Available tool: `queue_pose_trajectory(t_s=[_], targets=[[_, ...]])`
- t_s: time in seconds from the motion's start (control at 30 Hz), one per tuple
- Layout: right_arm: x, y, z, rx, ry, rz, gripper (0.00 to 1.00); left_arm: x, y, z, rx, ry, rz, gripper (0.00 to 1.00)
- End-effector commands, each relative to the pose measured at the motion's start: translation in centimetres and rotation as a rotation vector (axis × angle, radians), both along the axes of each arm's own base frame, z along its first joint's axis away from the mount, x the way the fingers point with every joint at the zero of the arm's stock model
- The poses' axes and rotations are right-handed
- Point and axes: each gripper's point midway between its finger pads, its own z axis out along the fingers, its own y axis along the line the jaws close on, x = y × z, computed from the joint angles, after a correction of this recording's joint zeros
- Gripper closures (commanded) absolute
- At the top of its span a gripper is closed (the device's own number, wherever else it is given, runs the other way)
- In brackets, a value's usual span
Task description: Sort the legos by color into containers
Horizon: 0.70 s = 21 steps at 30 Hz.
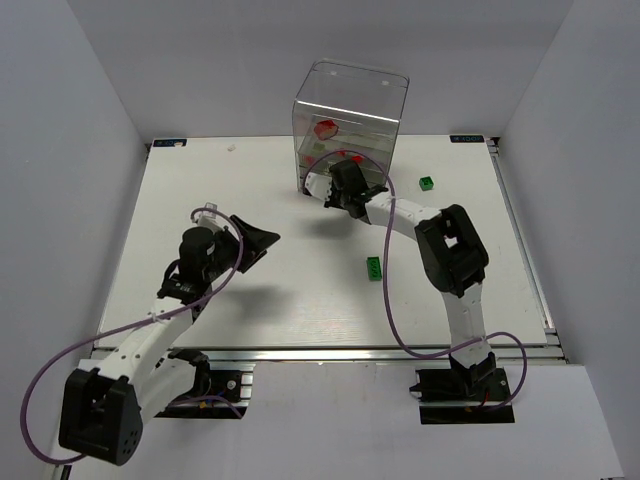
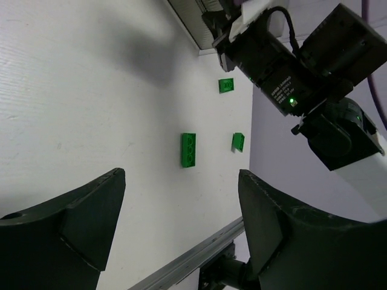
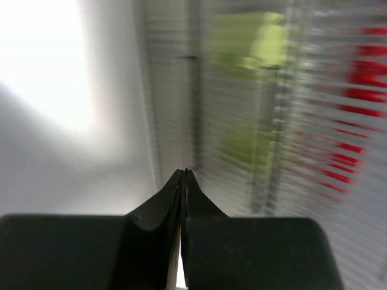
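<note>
The clear drawer box point(image 1: 350, 110) stands at the back centre, with a rounded red piece point(image 1: 325, 127) and red and yellow-green bricks inside. My right gripper point(image 1: 316, 187) is shut with nothing seen in it, at the box's lower front left. Its blurred wrist view shows the tips point(image 3: 184, 171) close to the ribbed drawers, with yellow-green point(image 3: 245, 42) and red point(image 3: 363, 90) behind the plastic. My left gripper point(image 1: 262, 240) hovers open and empty at mid-table. Its wrist view point(image 2: 181, 175) shows three green bricks: a long one point(image 2: 188, 149) and two small ones point(image 2: 237, 141) point(image 2: 227, 85).
In the top view the long green brick point(image 1: 374, 268) lies just left of the right arm's elbow point(image 1: 452, 250). A small green one point(image 1: 427, 184) lies right of the box. Purple cables loop from both arms. A metal rail point(image 1: 330, 352) runs along the near table edge.
</note>
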Motion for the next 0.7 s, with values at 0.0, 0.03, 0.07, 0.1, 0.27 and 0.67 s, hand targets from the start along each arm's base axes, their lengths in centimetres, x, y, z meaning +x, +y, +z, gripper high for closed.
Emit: queue_pose_trajectory(t_s=[0.0, 0.03, 0.07, 0.1, 0.27, 0.67], targets=[[-2.5, 2.0, 2.9, 0.133, 0.095, 0.155, 1.0, 0.9, -1.2, 0.0, -0.069, -0.019, -0.029, 0.21], [-5.0, 1.8, 2.3, 0.128, 0.209, 0.192, 1.0, 1.4, -1.5, 0.6, -0.103, -0.044, -0.029, 0.26], [-6.7, 2.3, 2.6, 0.195, 0.28, 0.232, 1.0, 1.8, -1.7, 0.1, -0.114, -0.035, -0.028, 0.32], [-8.7, 3.3, 5.0, 0.288, 0.313, 0.303, 1.0, 2.4, -2.0, -1.5, -0.128, 0.018, -0.02, 0.42], [-14.6, 1.3, 9.5, 0.545, 0.434, 0.288, 0.25, 6.6, -4.2, -2.8, -0.171, 0.022, -0.046, 0.76], [-19.8, -4.2, 11.0, 0.917, 0.647, 0.084, 1.0, 19.2, -12.6, -5.8, -0.312, 0.009, -0.098, 0.49]])
